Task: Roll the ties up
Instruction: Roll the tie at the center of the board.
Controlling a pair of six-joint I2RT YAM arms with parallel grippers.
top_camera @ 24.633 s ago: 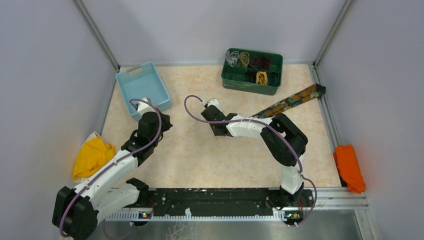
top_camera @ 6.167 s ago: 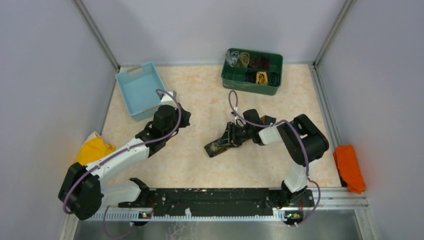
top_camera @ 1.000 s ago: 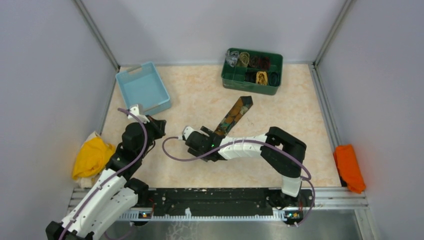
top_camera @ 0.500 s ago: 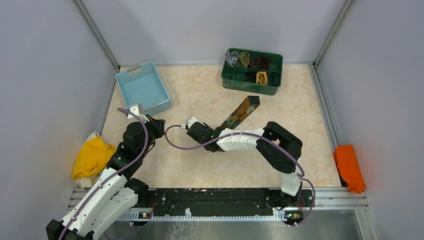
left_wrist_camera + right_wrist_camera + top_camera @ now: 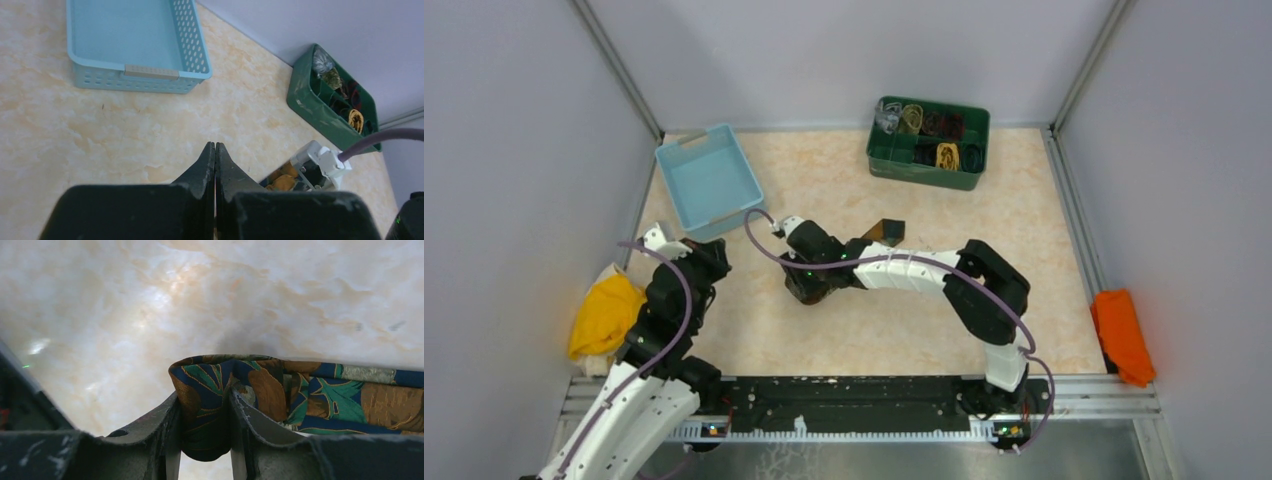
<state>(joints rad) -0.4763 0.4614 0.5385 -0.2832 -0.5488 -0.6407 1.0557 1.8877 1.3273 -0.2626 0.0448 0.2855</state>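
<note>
The tie (image 5: 280, 390) is dark navy and brown, patterned with teal leaves and gold-orange shapes. The table (image 5: 1044, 230) is cream, marbled with pale orange. The basket (image 5: 709, 180) at upper left is light blue and the bin (image 5: 924, 168) at the top is dark green. The cloth (image 5: 604, 315) at left is yellow; the other cloth (image 5: 1122, 335), at right, is orange.
</note>
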